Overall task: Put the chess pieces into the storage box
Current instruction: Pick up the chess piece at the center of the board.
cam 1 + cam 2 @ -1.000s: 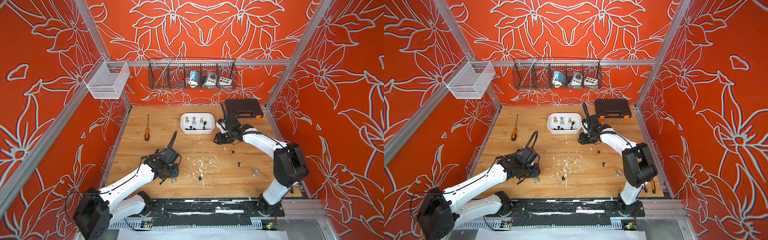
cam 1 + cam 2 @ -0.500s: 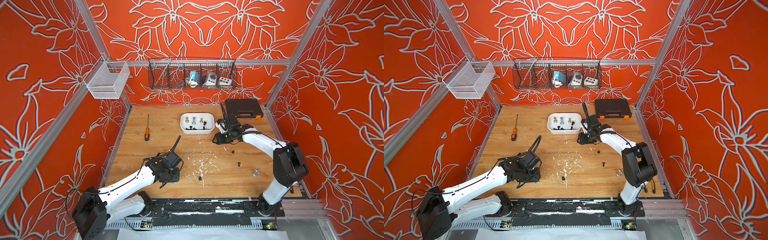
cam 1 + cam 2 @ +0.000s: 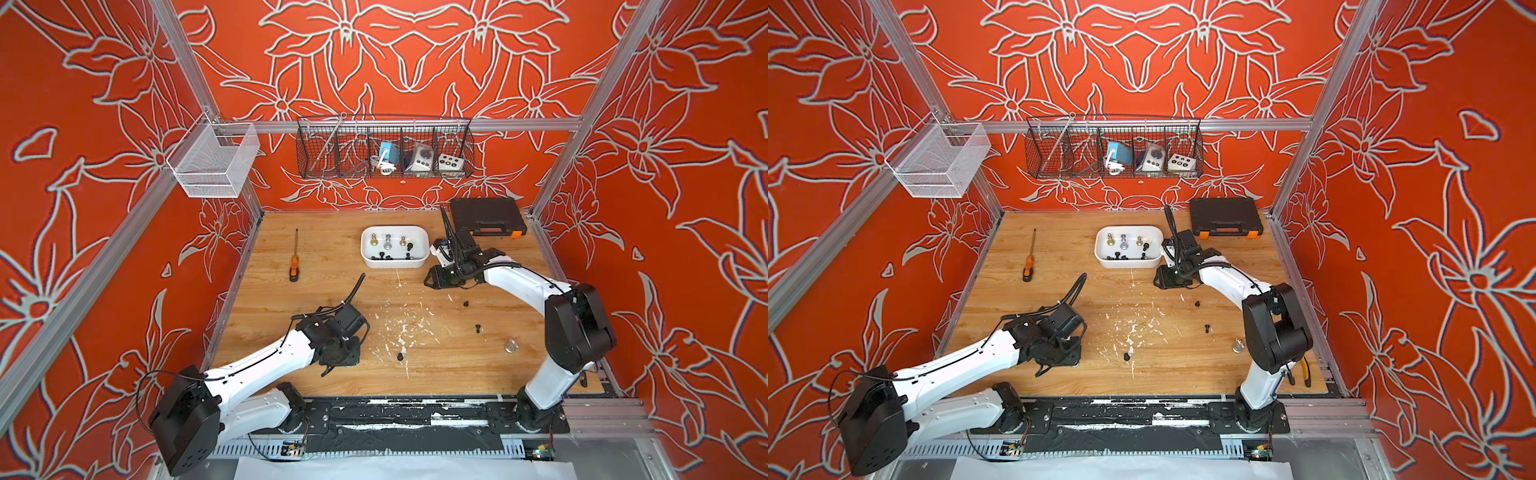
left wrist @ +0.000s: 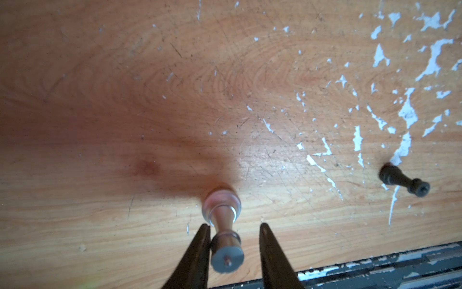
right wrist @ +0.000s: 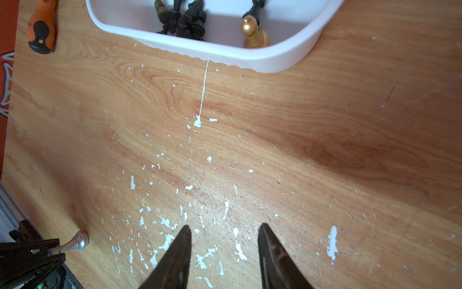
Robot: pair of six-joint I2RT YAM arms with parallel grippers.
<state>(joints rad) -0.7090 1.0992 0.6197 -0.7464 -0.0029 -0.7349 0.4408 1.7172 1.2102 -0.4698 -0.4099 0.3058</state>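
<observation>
A silver chess piece [image 4: 222,220] stands on the wooden table near the front edge. My left gripper [image 4: 233,224] straddles it: one finger [image 4: 200,247] touches its upper part and a gap shows on the other side, so the jaws are open. In both top views the left gripper [image 3: 338,361] covers that piece. The white storage box [image 3: 395,265] at the back holds several gold, silver and black pieces. Just right of it, my right gripper [image 3: 432,282] hangs open and empty [image 5: 225,226]. Loose black pieces [image 3: 400,356] [image 3: 466,304] [image 3: 478,329] and a silver one [image 3: 511,345] lie on the table.
An orange-handled screwdriver [image 3: 295,266] lies at the back left. A black case [image 3: 486,216] sits in the back right corner. Yellow-handled pliers [image 3: 1304,370] rest at the front right edge. Wire baskets [image 3: 384,149] [image 3: 212,162] hang on the walls. White paint flecks mark the table's middle.
My left gripper has shifted toward the table's front and come down over the silver piece, its jaws narrowing. The right arm has hardly moved.
</observation>
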